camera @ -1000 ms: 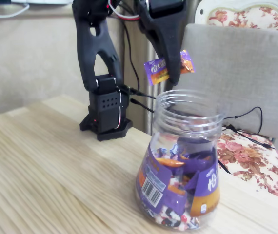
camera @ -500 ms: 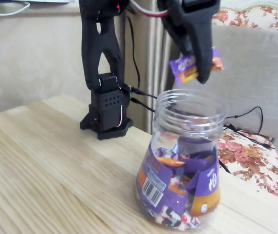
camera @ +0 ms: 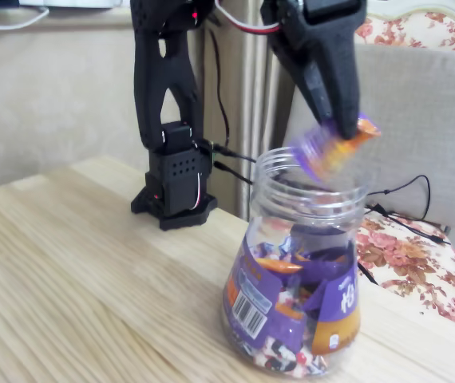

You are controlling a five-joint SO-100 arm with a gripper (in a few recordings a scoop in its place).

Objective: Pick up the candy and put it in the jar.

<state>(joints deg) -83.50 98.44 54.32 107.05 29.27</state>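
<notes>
Purple and orange, the small wrapped candy (camera: 333,150) blurs at the tips of the black end effector (camera: 341,124), just above the clear plastic jar (camera: 303,263); whether the jaws grip it I cannot tell, so release comes next.

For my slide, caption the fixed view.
Hand above the jar mouth, blurred candy at its fingertips.

Fixed view. Jar (camera: 299,271) stands on the wooden table (camera: 76,271), toward the front right, holding a heap of wrapped sweets (camera: 291,311). Arm base (camera: 173,179) sits on the table behind and left of the jar. Gripper (camera: 341,120) hangs above the jar's mouth; candy (camera: 331,148) just over the rim, tilted. Upholstered chair (camera: 419,120) behind the jar, right.
</notes>
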